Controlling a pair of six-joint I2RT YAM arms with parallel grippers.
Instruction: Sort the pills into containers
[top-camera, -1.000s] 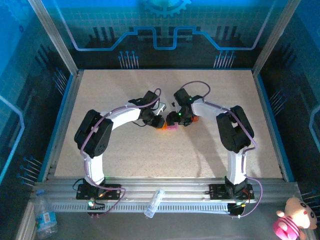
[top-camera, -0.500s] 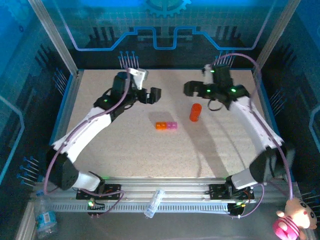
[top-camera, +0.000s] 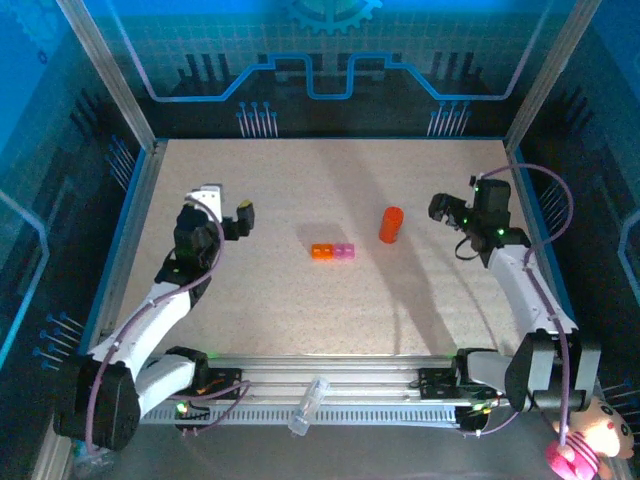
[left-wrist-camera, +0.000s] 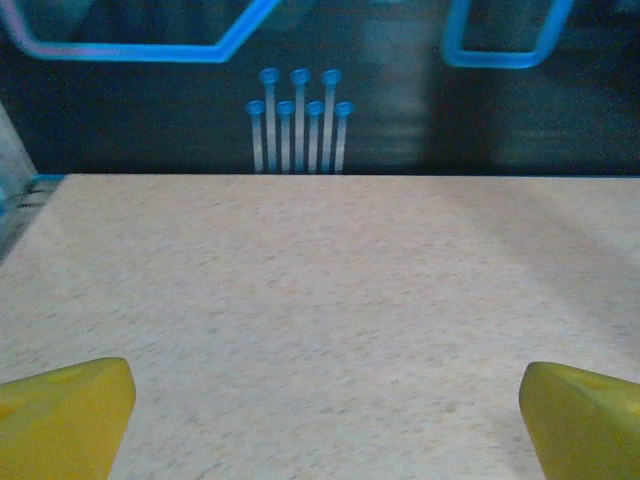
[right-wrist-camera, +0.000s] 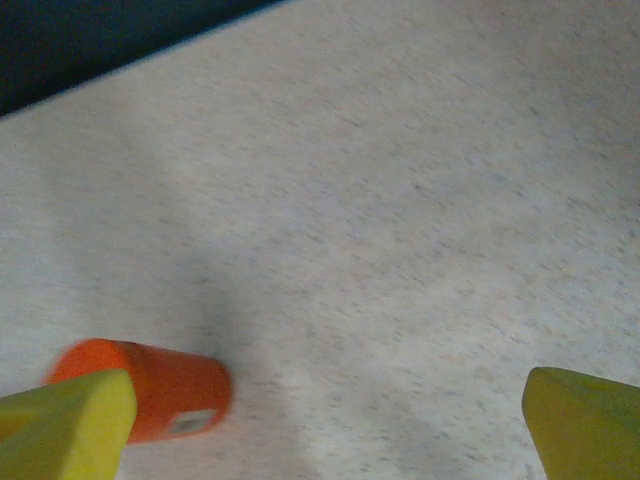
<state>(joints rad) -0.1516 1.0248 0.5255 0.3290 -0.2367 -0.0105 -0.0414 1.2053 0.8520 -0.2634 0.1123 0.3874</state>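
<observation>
The containers (top-camera: 332, 251), a short strip of two orange boxes and two pink, are lying near the middle of the table (top-camera: 300, 310). The long axis is running left to right across it, with the pink end toward the right. The orange bottle (top-camera: 390, 224) appears to be standing upright just beyond that pink end, apart from it.

The left gripper (top-camera: 243, 217) is being held over the left part of the table, jaws spread wide and empty. The strip is lying to its right, slightly toward the near edge. The right gripper (top-camera: 441, 208) is likewise being held with jaws apart and empty, the bottle sitting between it and the strip.

The bottle is being judged the readier reach for the right gripper, and the strip for the left gripper.
</observation>
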